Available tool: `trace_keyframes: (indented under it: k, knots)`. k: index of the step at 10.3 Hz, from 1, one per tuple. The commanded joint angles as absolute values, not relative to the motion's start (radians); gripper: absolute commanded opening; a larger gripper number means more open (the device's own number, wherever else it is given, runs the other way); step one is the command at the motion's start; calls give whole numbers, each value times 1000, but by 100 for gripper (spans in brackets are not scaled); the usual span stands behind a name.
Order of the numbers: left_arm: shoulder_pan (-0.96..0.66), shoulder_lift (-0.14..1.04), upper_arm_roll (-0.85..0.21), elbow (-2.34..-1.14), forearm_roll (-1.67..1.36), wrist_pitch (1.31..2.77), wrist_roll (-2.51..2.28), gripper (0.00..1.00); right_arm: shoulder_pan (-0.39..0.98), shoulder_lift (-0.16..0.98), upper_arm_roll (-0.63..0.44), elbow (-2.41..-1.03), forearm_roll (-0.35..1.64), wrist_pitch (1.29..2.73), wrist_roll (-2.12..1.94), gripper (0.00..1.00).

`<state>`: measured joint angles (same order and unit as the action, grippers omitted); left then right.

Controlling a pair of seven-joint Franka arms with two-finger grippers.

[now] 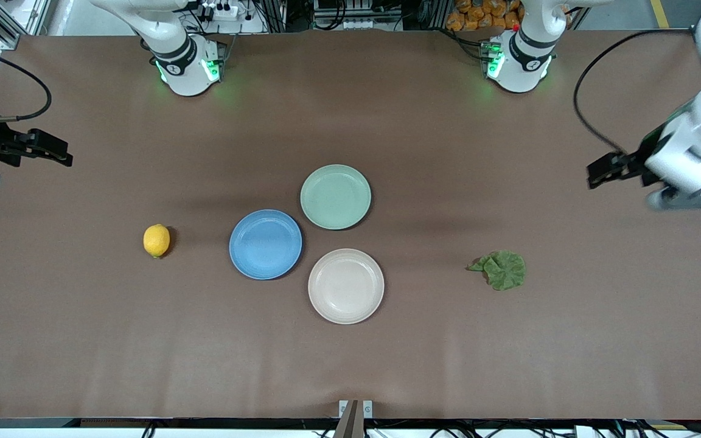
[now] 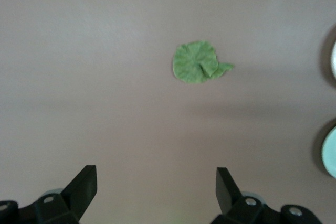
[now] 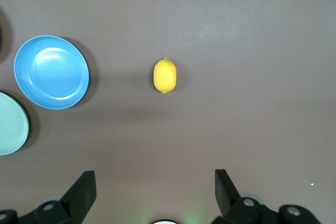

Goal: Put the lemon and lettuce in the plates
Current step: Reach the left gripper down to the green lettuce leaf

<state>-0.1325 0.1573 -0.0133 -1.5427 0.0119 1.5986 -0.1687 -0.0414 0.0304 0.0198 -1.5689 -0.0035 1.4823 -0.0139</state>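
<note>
The yellow lemon [image 1: 156,240] lies on the brown table toward the right arm's end, beside the blue plate [image 1: 265,244]. The dark-green lettuce [image 1: 501,269] lies flat toward the left arm's end, beside the beige-white plate [image 1: 345,285]. Both plates are empty. My right gripper [image 1: 63,156] hangs open and empty over bare table at its end; its wrist view shows the lemon [image 3: 165,75] and the blue plate [image 3: 51,72] ahead of the gripper [image 3: 155,184]. My left gripper [image 1: 597,172] hangs open and empty over bare table at its end; the lettuce [image 2: 197,62] lies ahead of the gripper [image 2: 156,182].
A pale green plate [image 1: 335,196], empty, sits close to the blue and beige-white plates and lies farther from the front camera than both. It also shows in the right wrist view [image 3: 10,124]. Bare brown table surrounds the lemon and the lettuce.
</note>
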Motion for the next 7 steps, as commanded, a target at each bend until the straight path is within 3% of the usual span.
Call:
trace_keyframes:
  k: [1,4,7]
  knots:
    - [-132,288,-18,-1597,23,1745,-153,100,-52,2,28,-1600,5,1497,-6,100]
    - [-136,432,-23,-1716,21,2085,-155,100,-52,3,28,-1600,5,1496,-6,100]
    - [-164,575,-32,-1721,12,2245,-158,100,-54,5,28,-1618,5,1503,-6,100]
